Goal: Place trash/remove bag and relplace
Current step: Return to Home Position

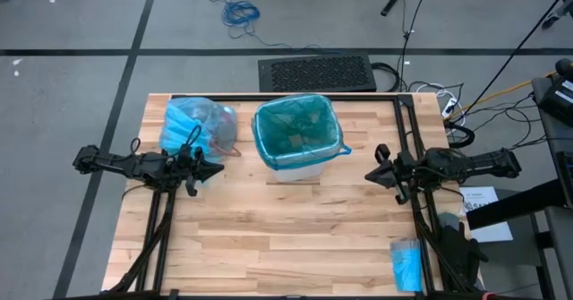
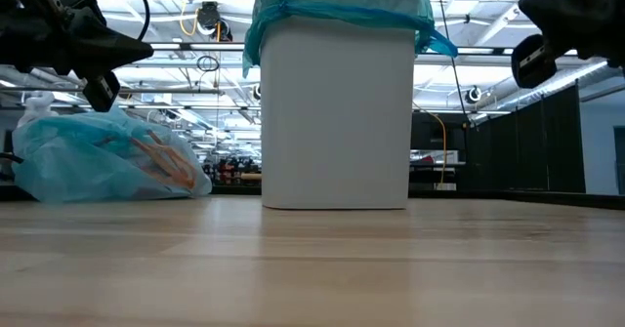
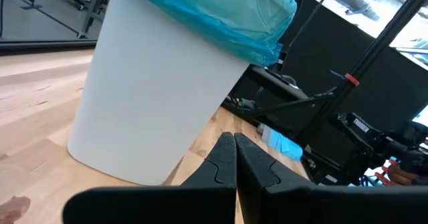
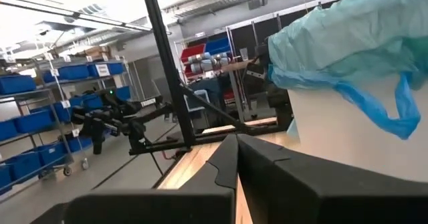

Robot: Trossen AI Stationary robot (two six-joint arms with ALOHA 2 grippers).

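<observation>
A white trash bin [image 1: 300,168], lined with a teal-green bag [image 1: 295,130], stands on the wooden table [image 1: 269,237] between the left gripper [image 1: 218,168] and right gripper [image 1: 367,176]. A blue roll [image 1: 406,264] lies well apart from the right gripper.

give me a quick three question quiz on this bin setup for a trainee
1. True or false: the white bin has a teal liner folded over its rim.
2. Where is the filled light-blue bag? A) inside the bin B) on the table, on the robot's left side of the bin C) hanging from an arm
3. Fill in: the left end effector and the right end effector both have their fingers ___, holding nothing.

Key: 1 true; 2 B; 3 shut
</observation>
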